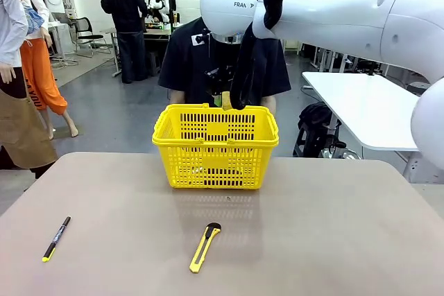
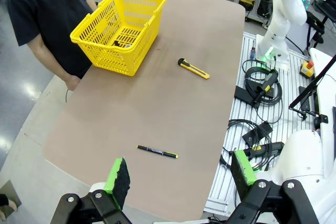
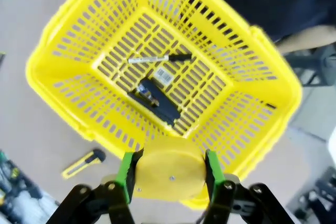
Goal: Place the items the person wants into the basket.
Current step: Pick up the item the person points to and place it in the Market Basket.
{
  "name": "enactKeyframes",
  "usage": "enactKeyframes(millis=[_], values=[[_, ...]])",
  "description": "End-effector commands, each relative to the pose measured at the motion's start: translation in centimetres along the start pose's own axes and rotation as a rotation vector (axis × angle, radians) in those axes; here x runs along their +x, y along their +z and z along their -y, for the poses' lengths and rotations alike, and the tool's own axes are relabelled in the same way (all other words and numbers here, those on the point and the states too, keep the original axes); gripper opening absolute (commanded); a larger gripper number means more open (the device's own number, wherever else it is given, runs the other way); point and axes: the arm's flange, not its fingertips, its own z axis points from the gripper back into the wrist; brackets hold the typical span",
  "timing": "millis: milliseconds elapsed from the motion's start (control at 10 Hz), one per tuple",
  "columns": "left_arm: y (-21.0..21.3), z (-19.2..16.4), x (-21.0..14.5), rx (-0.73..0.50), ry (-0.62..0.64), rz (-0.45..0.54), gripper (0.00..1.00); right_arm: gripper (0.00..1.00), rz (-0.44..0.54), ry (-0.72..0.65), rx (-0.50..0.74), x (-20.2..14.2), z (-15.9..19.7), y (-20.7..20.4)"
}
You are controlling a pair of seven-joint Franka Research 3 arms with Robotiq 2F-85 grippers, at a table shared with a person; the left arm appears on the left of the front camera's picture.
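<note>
The basket (image 3: 79, 72) sits on the table (image 1: 333, 240) with stapler (image 3: 156, 102) and marker (image 3: 157, 59) inside. Right fingers (image 3: 167, 174) pinch the tape measure (image 3: 168, 170) over the near rim — released here, it could bounce out. Left fingers (image 2: 181, 174) stand spread.

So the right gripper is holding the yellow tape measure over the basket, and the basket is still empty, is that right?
Not quite. The right gripper does hold the tape measure over the basket, but the basket is not empty: the right wrist view shows the marker and the stapler lying inside.
</note>
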Motion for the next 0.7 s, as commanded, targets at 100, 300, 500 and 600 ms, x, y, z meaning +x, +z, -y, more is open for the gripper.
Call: enactKeyframes(millis=[100,300,500,600], values=[[0.1,0.1,-0.1,-0.004,-0.023,0.019,1.00,0.65,0.034,-0.003,-0.013,0.1,-0.1,-0.1],[0.1,0.1,-0.1,-0.004,-0.023,0.019,1.00,0.65,0.034,-0.003,-0.013,0.1,-0.1,-0.1],[0.1,0.1,-0.1,-0.004,-0.023,0.019,1.00,0.65,0.019,0.000,-0.001,0.2,0.0,0.1],[0.1,0.1,-0.1,-0.004,-0.023,0.019,1.00,0.65,0.036,-0.048,0.018,0.1,0.4,-1.2]])
